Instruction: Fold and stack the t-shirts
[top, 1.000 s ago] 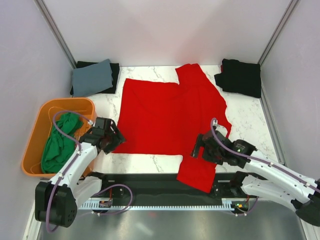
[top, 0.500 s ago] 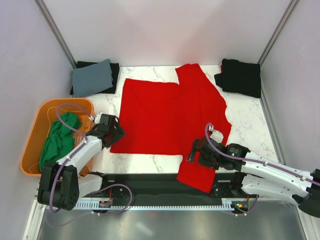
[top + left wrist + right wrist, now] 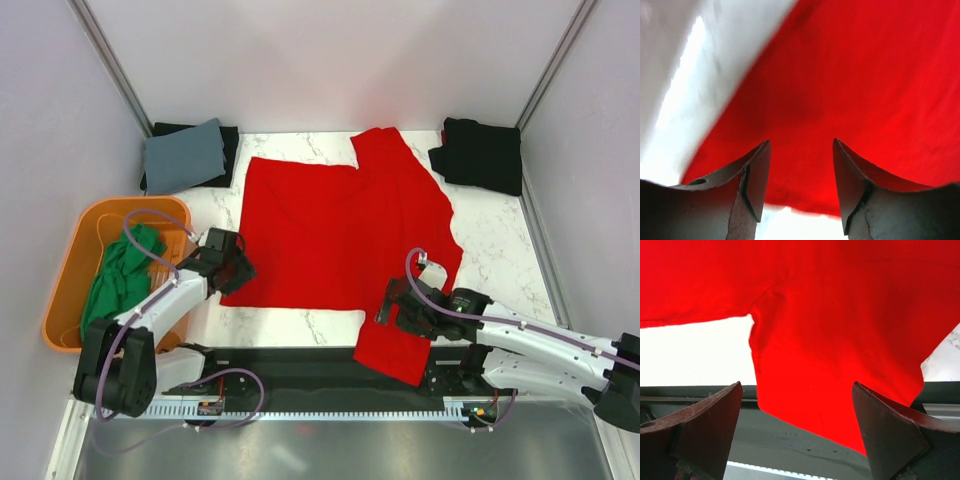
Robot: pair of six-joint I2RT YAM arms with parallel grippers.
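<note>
A red t-shirt (image 3: 340,235) lies spread flat on the marble table (image 3: 505,250), one sleeve hanging over the near edge. My left gripper (image 3: 238,272) is open at the shirt's near left corner; in the left wrist view its fingers (image 3: 752,182) straddle the red hem (image 3: 805,200) just above the table. My right gripper (image 3: 392,300) is open above the near sleeve; in the right wrist view the sleeve (image 3: 840,375) lies between the wide-apart fingertips (image 3: 715,415). A folded grey shirt (image 3: 185,155) lies on a black one at the back left. A folded black shirt (image 3: 482,153) lies at the back right.
An orange basket (image 3: 70,280) at the left holds a crumpled green shirt (image 3: 120,285). A black rail (image 3: 300,365) runs along the table's near edge. Side walls stand close on both sides.
My left gripper has moved forward and right to the shirt's near left corner. My right gripper has come down a little over the sleeve. The shirt has not moved.
</note>
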